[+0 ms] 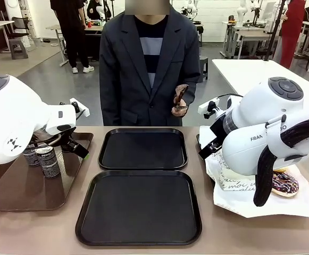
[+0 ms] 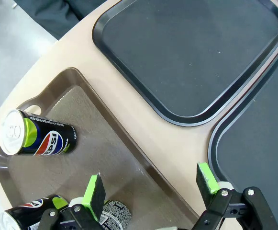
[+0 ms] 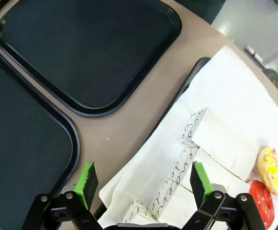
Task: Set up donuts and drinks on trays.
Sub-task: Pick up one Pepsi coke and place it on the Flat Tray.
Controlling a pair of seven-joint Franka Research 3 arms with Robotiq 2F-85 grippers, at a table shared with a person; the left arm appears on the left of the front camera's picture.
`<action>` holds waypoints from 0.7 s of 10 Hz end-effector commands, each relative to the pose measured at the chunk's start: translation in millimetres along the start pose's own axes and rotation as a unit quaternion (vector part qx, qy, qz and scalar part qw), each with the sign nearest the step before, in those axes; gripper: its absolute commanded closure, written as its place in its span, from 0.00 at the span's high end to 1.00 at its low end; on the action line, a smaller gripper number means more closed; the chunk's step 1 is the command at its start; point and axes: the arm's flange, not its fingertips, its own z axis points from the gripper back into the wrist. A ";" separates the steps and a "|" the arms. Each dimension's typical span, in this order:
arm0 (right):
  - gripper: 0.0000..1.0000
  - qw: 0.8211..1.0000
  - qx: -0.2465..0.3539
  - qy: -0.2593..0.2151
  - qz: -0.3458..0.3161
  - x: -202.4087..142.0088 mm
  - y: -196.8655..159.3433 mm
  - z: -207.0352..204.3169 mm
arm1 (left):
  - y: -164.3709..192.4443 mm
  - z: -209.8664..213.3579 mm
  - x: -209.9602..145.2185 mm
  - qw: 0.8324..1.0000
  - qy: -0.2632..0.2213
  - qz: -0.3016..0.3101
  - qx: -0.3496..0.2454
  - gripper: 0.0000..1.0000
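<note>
Brown tray [image 2: 111, 160] with Pepsi cans [image 2: 42, 139]

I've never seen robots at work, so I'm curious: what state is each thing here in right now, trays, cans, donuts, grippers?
Far black tray, empty.
Near black tray, empty.
Pepsi cans, upright on the brown tray.
Left gripper, open, holding nothing.
Right gripper, open, holding nothing.
Chocolate donut, lying on the white paper.
Yellow donut, lying on the white paper.
</note>
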 end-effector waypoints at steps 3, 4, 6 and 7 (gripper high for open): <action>1.00 1.000 0.005 0.012 0.011 -39.3 21.3 51.1 | -18.4 51.1 -27.2 0.999 0.032 -0.006 -0.043 1.00; 1.00 0.999 0.023 0.026 0.014 -75.2 33.2 80.9 | -33.1 80.0 -51.6 0.997 0.049 -0.014 -0.062 1.00; 1.00 0.994 0.083 0.064 0.015 -130.3 49.6 113.5 | -40.9 106.3 -86.9 0.987 0.101 -0.024 -0.126 1.00; 1.00 0.989 0.110 0.093 0.022 -152.4 57.5 119.2 | -44.6 113.1 -100.7 0.984 0.110 -0.017 -0.141 1.00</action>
